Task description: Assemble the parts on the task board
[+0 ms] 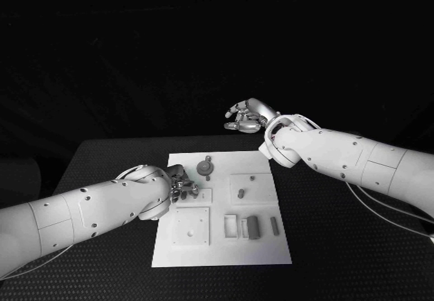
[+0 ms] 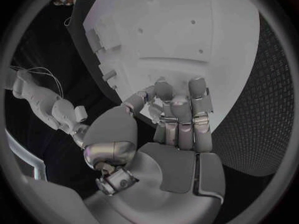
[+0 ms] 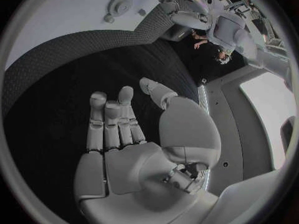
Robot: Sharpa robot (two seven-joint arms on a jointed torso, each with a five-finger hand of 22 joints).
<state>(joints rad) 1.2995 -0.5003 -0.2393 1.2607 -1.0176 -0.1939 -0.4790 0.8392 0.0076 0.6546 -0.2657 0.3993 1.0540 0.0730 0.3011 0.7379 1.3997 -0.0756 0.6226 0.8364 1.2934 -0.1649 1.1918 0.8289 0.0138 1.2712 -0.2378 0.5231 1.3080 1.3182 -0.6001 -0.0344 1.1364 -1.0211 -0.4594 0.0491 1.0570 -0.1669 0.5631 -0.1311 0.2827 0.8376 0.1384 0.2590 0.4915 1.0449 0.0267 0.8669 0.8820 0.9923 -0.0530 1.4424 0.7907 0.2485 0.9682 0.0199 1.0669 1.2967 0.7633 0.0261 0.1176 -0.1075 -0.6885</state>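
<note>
The white task board (image 1: 262, 248) lies in the middle of the black table. On it sit a round grey part (image 1: 206, 167), a small peg (image 1: 241, 192), a square plate (image 1: 192, 226) and three upright rectangular pieces (image 1: 251, 226). My left hand (image 1: 182, 185) hovers at the board's left edge with its fingers (image 2: 179, 112) curled and the thumb drawn in against them; whether something small sits between them is unclear. My right hand (image 1: 247, 116) is raised beyond the board's far edge. In the right wrist view its fingers (image 3: 112, 122) are partly curled with nothing in the palm.
The board (image 2: 187, 35) lies flat beneath the left hand's fingertips. Black table (image 1: 344, 251) surrounds the board on all sides. The right wrist view shows the board (image 3: 56, 15) and its round part (image 3: 118, 5) far off, with my left arm (image 3: 212, 15) beside them.
</note>
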